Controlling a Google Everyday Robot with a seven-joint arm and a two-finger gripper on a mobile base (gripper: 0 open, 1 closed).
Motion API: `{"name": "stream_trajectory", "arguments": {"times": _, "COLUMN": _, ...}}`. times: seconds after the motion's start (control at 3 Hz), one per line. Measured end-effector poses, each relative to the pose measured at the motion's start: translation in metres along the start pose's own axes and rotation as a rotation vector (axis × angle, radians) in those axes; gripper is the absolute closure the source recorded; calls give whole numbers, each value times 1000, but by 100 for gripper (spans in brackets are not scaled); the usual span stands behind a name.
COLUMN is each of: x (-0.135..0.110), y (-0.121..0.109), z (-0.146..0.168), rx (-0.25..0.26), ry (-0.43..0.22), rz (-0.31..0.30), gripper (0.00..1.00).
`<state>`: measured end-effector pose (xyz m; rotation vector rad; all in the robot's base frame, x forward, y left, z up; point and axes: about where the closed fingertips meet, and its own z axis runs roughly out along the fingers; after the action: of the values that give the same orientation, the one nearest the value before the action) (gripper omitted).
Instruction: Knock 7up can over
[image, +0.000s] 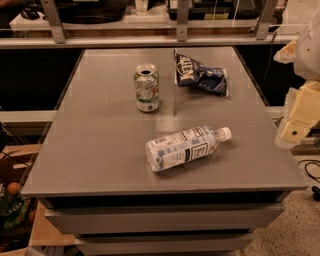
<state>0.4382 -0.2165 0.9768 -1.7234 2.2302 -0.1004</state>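
The 7up can (146, 87) stands upright on the grey table (100, 145), left of centre toward the back. It has a white-and-green body and an opened silver top. My gripper (296, 125) is a cream-coloured piece at the right edge of the view. It hangs beside the table's right edge, well to the right of the can and apart from it.
A dark blue chip bag (201, 75) lies at the back right of the can. A clear plastic water bottle (186, 147) with a white cap lies on its side near the front centre. A railing (150, 41) and counter run behind the table.
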Motion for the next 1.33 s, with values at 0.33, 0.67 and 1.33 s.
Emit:
{"name": "stream_trajectory", "arguments": {"times": 0.33, "x": 0, "y": 0, "z": 0, "rx": 0, "ry": 0, "rz": 0, "gripper": 0}}
{"name": "stream_trajectory", "arguments": {"times": 0.67, "x": -5, "y": -5, "z": -2, "rx": 12, "ry": -28, "rz": -28, "gripper": 0}}
{"name": "stream_trajectory", "arguments": {"times": 1.33, "x": -44, "y": -34, "z": 12, "rx": -19, "ry": -182, "rz": -196, "gripper": 0}}
